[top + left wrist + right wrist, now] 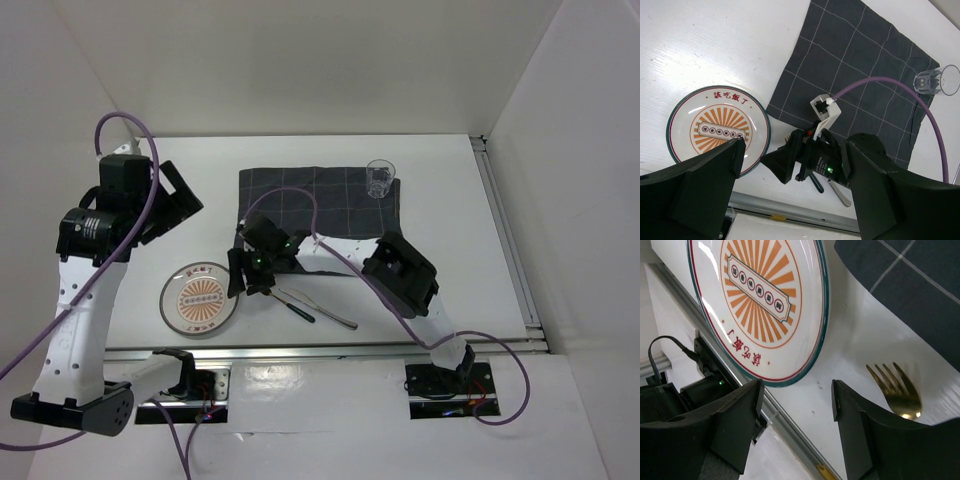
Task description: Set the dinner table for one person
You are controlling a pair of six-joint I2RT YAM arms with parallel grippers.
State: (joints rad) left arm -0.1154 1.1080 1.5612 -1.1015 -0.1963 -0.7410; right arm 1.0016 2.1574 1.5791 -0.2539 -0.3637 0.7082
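Risk of nudging plate [760, 305], at 9 o'clock of fork [897, 395], with right fingers [735, 430] spread, empty, low over surface [450, 200]; left fingers [705, 190] also apart, empty.

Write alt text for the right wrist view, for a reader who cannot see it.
The right gripper hangs open over the white dinner table, holding nothing. A plate with an orange sunburst and green rim fills the upper left; the tines of a gold fork lie at right, below a corner of dark grid-lined cloth.
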